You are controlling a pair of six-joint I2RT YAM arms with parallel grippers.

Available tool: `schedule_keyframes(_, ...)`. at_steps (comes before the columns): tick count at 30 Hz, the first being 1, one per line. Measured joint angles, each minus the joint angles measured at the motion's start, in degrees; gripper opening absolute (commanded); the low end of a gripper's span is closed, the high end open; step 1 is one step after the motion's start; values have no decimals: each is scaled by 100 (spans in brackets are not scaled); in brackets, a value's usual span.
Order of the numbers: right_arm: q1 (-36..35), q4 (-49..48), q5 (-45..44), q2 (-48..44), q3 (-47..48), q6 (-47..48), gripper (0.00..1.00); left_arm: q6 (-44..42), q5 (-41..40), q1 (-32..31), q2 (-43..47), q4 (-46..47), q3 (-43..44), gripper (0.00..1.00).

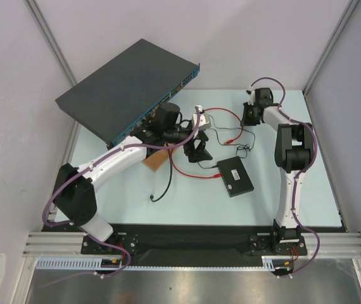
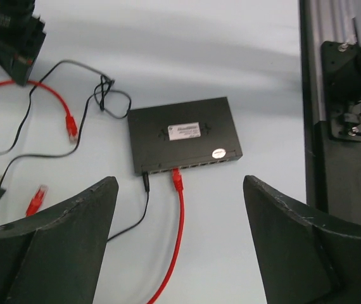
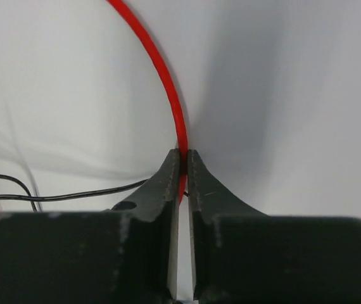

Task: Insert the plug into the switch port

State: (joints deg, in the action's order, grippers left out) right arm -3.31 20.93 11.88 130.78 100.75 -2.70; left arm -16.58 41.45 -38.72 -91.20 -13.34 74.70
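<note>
While the right gripper (image 3: 182,152) clamps a red cable (image 3: 161,69), a plug (image 2: 178,180) sits in the switch port (image 2: 176,170).
Seen from above, the left gripper (image 1: 197,154) hangs near the small black box (image 1: 235,175), left of it; the right arm reaches toward the table's far side. The left wrist camera shows its jaws wide apart, the plug seated in the box's edge beside a black cable's connector (image 2: 145,181), and two loose red connectors (image 2: 71,125) to the left. The right wrist camera shows fingertips pinched on the cable.
</note>
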Motion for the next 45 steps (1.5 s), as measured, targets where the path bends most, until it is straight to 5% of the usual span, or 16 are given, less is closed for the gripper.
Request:
schedule_keyframes(1, 0, 0, 0, 4, 0, 4, 0, 15, 120, -2, -24, 87, 33, 87)
schedule_keyframes(11, 254, 136, 605, -26, 0, -55, 0, 662, 1150, -409, -813, 953, 739, 89)
schedule_keyframes(24, 1478, -258, 2529, -1331, -13, -1167, 0, 850, 0, -516, -468, 1604, 581, 90)
schedule_keyframes(33, 1786, -1604, 4157, -2468, -1373, -3012, 0, 85, -472, -481, 597, 1928, 262, 88)
schedule_keyframes(40, 1812, -4146, 5193, -2935, -2887, -5613, 0, -223, -837, -501, 693, 2297, 63, 84)
schedule_keyframes(45, 1908, -4592, 5790, -3082, -3091, -5960, 0, -304, -1093, -479, 667, 2688, 66, 83)
